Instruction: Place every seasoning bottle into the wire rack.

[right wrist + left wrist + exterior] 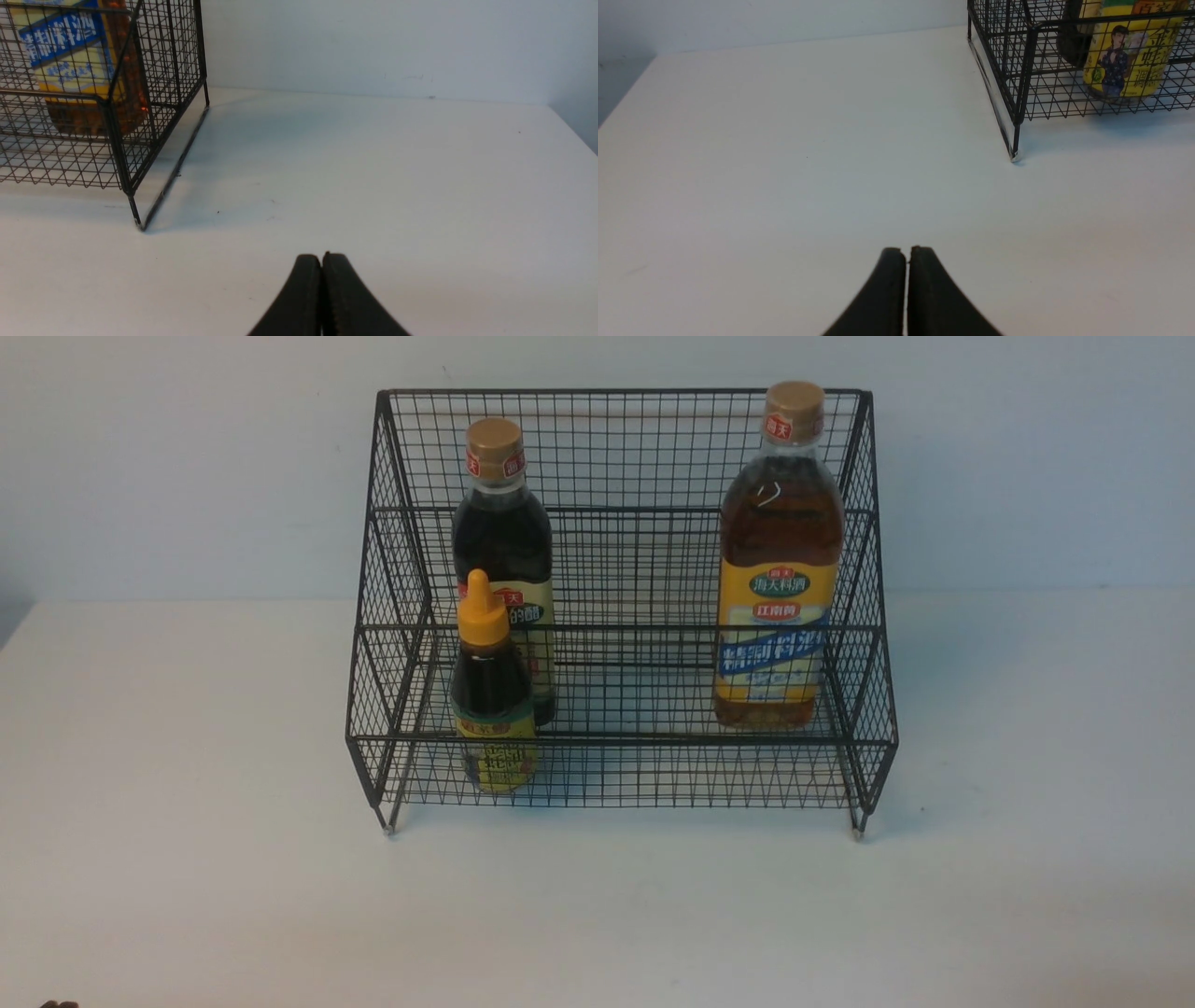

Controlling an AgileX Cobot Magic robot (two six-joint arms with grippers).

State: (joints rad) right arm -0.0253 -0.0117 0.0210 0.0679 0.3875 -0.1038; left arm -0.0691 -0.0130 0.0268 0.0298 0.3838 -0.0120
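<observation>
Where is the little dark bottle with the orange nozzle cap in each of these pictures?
Front view: the small dark bottle, left of centre, in front of the tall gold-capped bottle.
Left wrist view: near the picture's upper right corner; only its lower part shows.
Right wrist view: not in it.
Shared landmark: the black wire rack, partly shown in both wrist views.
</observation>
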